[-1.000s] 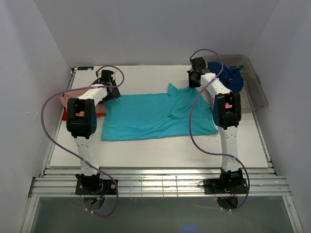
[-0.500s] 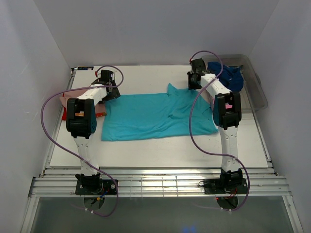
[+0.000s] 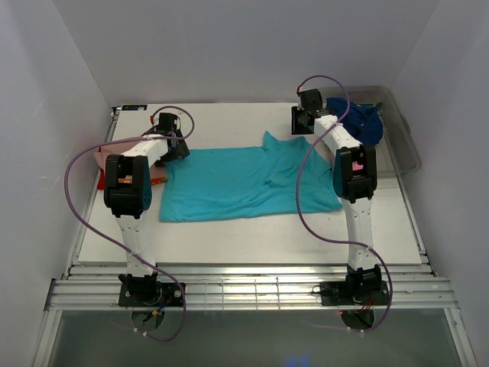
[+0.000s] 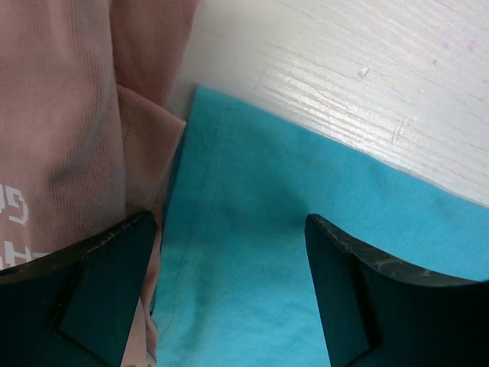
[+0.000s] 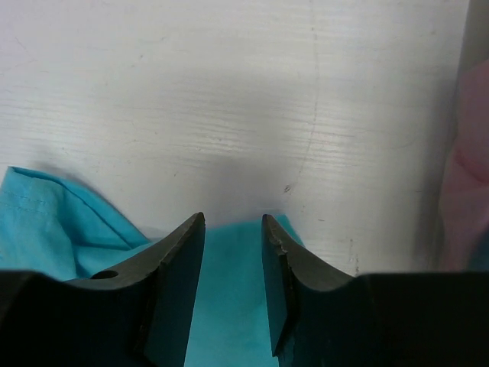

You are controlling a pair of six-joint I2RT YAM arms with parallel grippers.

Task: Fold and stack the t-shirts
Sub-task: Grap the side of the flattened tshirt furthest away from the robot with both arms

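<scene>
One left claw (image 4: 229, 223) spread wide, right claw (image 5: 233, 219) slightly parted, both over turquoise tee (image 3: 229, 183), salmon tee (image 4: 61, 115) cropped.

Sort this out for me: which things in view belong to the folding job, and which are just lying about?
Job:
- turquoise tee, spread flat
- salmon-pink tee
- red tee, only an edge showing
- navy tee, in the tub

Just there:
- clear plastic tub
- white table
</scene>
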